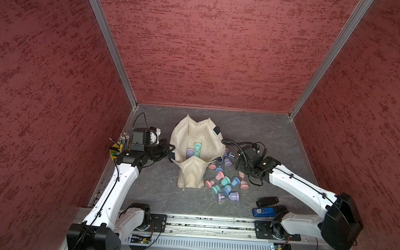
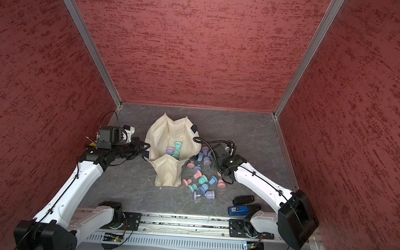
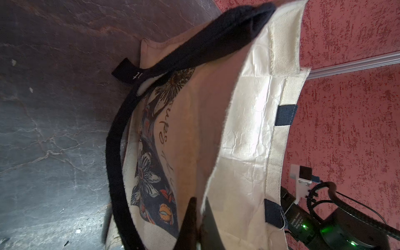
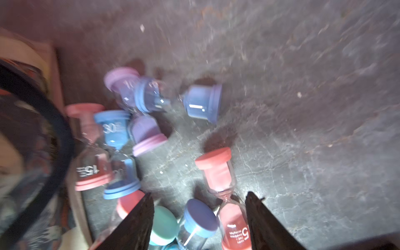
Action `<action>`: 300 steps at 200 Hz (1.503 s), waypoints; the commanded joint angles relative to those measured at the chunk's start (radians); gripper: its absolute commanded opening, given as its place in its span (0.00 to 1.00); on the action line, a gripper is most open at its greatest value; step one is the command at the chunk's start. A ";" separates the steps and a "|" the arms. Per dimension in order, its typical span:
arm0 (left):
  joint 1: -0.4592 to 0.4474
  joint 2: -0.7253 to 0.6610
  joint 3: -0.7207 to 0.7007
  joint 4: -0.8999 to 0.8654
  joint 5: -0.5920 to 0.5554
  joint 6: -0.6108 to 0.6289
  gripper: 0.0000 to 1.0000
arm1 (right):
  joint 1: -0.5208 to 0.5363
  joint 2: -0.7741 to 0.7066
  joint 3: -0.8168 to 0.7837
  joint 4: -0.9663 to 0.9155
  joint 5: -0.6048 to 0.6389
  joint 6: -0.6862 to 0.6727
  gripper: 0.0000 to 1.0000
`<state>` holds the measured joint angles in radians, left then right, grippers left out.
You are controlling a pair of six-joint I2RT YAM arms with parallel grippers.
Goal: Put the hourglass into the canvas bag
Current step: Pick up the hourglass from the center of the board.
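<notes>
The cream canvas bag lies on the table with its mouth spread wide. A teal hourglass and a purple hourglass lie inside it. My left gripper is shut on the bag's left rim, by the navy handle, and holds it open. Several pastel hourglasses lie scattered right of the bag. My right gripper is open just above this pile. A blue-capped hourglass lies between its fingers, a red one by one finger. In both top views its jaws are hidden under the wrist.
A yellow pencil cup stands behind my left wrist at the table's left edge. A blue flat device and a black one lie near the right arm's base. Red walls close in three sides.
</notes>
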<state>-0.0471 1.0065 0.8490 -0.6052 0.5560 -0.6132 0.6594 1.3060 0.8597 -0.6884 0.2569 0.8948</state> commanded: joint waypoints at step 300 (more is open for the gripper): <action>-0.006 -0.018 -0.014 0.010 0.011 0.004 0.04 | -0.127 0.218 -0.130 0.214 -0.107 0.015 0.22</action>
<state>-0.0498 1.0000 0.8474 -0.6048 0.5564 -0.6136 0.5434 1.5295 0.7620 -0.4751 0.1596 0.8871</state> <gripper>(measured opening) 0.062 0.464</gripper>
